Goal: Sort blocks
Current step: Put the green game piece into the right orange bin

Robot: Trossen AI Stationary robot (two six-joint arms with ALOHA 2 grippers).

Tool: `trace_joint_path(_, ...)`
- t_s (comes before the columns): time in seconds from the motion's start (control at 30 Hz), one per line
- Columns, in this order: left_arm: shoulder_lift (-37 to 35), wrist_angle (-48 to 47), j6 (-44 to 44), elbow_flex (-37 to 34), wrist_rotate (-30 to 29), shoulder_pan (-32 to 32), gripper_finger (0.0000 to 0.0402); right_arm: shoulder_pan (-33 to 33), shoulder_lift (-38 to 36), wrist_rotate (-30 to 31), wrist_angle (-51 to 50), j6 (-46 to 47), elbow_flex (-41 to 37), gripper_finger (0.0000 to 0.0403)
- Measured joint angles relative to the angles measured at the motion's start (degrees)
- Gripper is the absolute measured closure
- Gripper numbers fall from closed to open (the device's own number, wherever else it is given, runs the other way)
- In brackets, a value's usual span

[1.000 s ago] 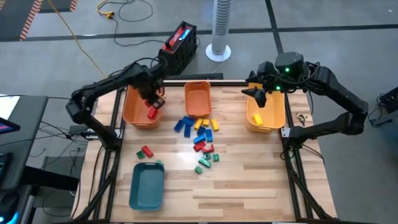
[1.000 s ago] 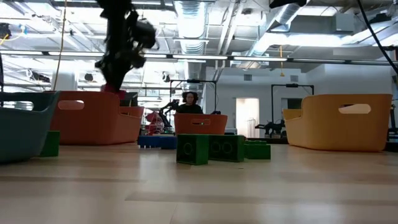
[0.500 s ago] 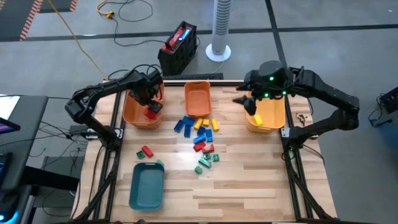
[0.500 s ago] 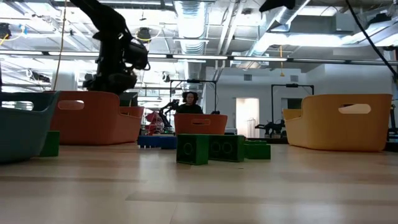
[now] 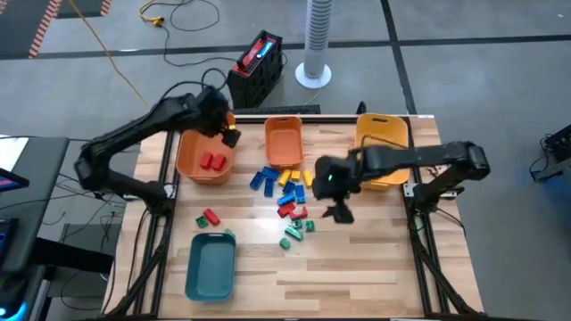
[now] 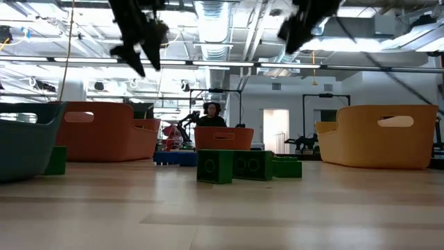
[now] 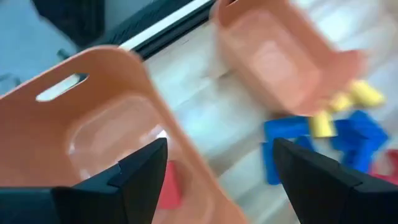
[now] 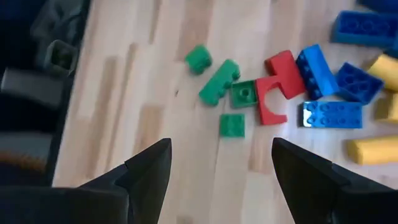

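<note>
The blocks (image 5: 285, 194) lie piled mid-table, below the centre orange bin (image 5: 284, 141). The right gripper (image 5: 339, 210), partly open and empty, hovers at their four o'clock. The left gripper (image 5: 228, 135), open and empty, hangs over the left orange bin (image 5: 186, 153), which holds two red blocks (image 5: 212, 161).

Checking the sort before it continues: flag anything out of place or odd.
One small red plastic brick lies with green bricks beside the teal plastic bin, apart from the main heap of bricks at mid-table. Two red bricks already sit in the left orange bin. Nothing looks spilled or damaged.
</note>
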Motion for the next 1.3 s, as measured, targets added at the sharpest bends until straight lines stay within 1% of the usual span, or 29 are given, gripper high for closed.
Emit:
trace_joint_path(0.1,-3.6,0.0,-0.5,0.0,-2.8,-4.9,0.0114,2.5,0.3,3.5,11.2,9.0,-7.1,0.0113)
trace_joint_path(0.17,-5.3,0.0,-0.3,0.0,-4.2,-7.4,0.0114,4.4,2.0,5.8,16.8,15.6,-9.0,0.0113)
trace_joint_path(0.33,-8.0,0.7,1.7,0.0,-4.7,-10.5,0.0114,8.3,8.6,9.3,23.4,27.4,-9.2,0.0113)
trace_joint_path(0.47,-8.7,1.4,4.1,0.0,-4.8,-12.0,0.0114,11.2,14.5,11.4,24.7,33.3,-6.9,0.0113)
trace_joint_path(0.6,-8.9,1.1,5.3,0.0,-4.8,-12.4,0.0113,13.5,19.4,14.2,23.4,36.2,-3.7,0.0113)
trace_joint_path(0.8,-9.0,0.0,6.3,0.0,-4.6,-12.5,0.0113,13.9,24.5,20.2,19.1,38.5,-0.2,0.0113)
trace_joint_path(1.07,-9.1,-1.6,7.3,0.0,-4.4,-12.5,0.0113,13.7,28.8,20.7,18.7,39.1,0.3,0.0117)
trace_joint_path(1.13,-9.1,-1.9,7.4,0.0,-4.4,-12.5,0.0113,13.9,28.9,20.8,18.6,39.3,0.3,0.0129)
trace_joint_path(1.2,-9.1,-2.3,7.9,0.0,-4.4,-12.5,0.0113,13.7,28.9,21.2,18.3,39.2,0.3,0.0149)
trace_joint_path(1.3,-9.1,-2.3,8.1,0.0,-4.4,-12.5,0.0113,13.1,28.9,21.1,18.2,39.2,0.3,0.0193)
